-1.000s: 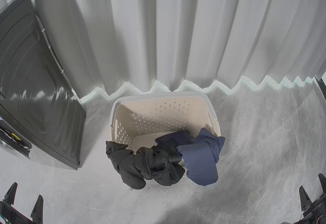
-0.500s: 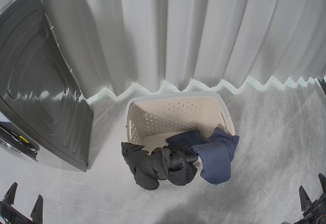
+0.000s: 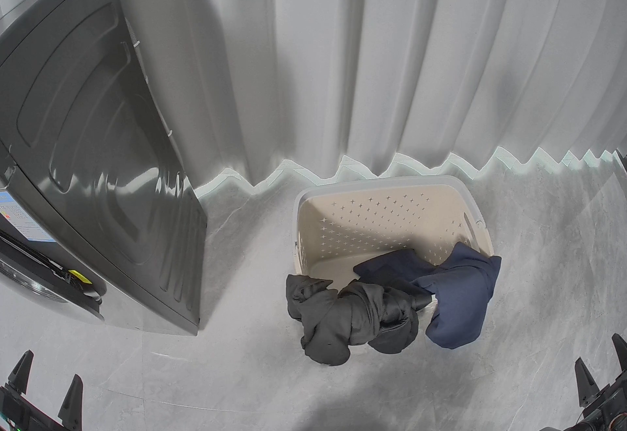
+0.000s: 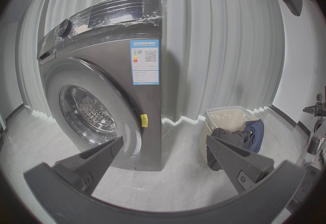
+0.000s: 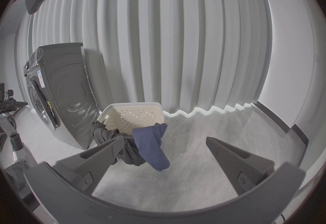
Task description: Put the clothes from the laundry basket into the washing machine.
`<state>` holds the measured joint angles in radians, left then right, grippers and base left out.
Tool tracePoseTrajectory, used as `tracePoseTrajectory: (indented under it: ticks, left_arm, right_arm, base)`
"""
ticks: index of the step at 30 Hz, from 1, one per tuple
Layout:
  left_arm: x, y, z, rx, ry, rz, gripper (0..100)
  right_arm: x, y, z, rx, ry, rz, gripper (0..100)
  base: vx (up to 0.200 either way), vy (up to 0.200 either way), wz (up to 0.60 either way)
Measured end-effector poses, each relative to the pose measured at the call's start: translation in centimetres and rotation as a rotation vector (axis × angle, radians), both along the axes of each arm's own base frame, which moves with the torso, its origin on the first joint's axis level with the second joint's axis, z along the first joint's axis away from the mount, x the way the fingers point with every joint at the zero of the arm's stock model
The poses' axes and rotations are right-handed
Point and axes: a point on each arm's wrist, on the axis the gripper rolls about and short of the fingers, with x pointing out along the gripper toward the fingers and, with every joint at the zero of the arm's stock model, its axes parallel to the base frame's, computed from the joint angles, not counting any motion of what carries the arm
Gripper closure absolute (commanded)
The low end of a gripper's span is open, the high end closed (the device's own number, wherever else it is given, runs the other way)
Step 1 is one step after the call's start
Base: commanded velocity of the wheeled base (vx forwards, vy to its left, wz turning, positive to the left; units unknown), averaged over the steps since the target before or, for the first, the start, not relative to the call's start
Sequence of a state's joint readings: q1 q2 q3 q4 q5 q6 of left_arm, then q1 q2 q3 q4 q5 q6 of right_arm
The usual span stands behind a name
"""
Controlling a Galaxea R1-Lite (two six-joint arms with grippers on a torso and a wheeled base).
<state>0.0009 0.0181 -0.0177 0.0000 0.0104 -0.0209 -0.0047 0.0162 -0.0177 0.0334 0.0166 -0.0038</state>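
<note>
**Clothes draped over the basket's rim**

A dark grey garment (image 3: 346, 321) and a navy garment (image 3: 460, 305) are draped over the near rim of the laundry basket (image 3: 385, 181). The washing machine (image 3: 98, 158) is set to the basket's left; its blue label (image 4: 145, 61) cannot be read. The left end effector (image 4: 163, 140) and right end effector (image 5: 164, 140) are spread wide and empty, short of the basket.

Where we can pass

We see bare grey marbled floor (image 3: 248, 373) between the dark grey washing machine (image 3: 98, 158) and the cream perforated plastic laundry basket (image 3: 385, 181). The basket's top lies open; a crumpled charcoal garment (image 3: 353, 321) and a navy cloth (image 3: 460, 305) drape its near rim. A white pleated curtain (image 3: 392, 47) walls off the far side.
</note>
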Motion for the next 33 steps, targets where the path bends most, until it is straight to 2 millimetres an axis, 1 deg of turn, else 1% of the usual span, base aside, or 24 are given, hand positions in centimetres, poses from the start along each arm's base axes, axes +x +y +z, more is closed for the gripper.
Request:
tracePoseTrajectory:
  ticks: [4,7,22,28,33]
  left_arm:
    - [0.0,0.0,0.0,0.0,0.0,0.0,0]
    - [0.0,0.0,0.0,0.0,0.0,-0.001,0]
    - [0.0,0.0,0.0,0.0,0.0,0.001,0]
    - [0.0,0.0,0.0,0.0,0.0,-0.001,0]
    - [0.0,-0.01,0.0,0.0,0.0,-0.003,0]
  right_arm:
    - [0.0,0.0,0.0,0.0,0.001,0.001,0]
    - [0.0,0.0,0.0,0.0,0.0,0.0,0]
    - [0.0,0.0,0.0,0.0,0.001,0.0,0]
    - [0.0,0.0,0.0,0.0,0.0,0.0,0]
    - [0.0,0.0,0.0,0.0,0.0,0.0,0]
  base:
    - [0.0,0.2,0.0]
    - [0.0,0.0,0.0]
    - [-0.2,0.0,0.0]
    - [0.0,0.0,0.0]
    - [0.0,0.2,0.0]
